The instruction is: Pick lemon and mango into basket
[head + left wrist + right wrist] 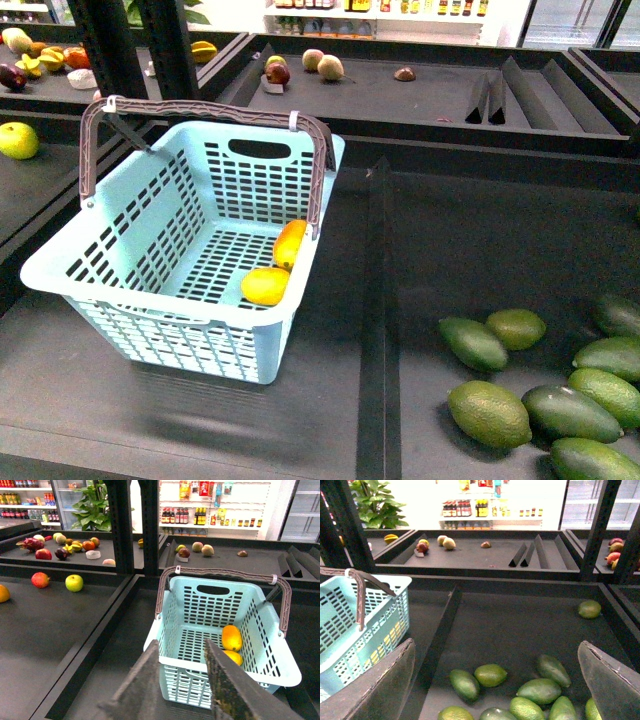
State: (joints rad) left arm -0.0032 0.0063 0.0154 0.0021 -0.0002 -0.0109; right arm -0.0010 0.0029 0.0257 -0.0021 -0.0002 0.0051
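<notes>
Already both fruits sit in the basket (120, 290).
Lemon (265, 286) touches mango (290, 243); I keep my left hand (192, 680) and right hand (495, 680) open, empty, clear of the rim.

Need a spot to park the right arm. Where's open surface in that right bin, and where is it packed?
The right bin's dark floor is bare from the divider across to its back wall. It is crowded only near the front right, where the green fruits cluster. Inside the basket, the lemon and mango fill one corner; the rest is free.
</notes>
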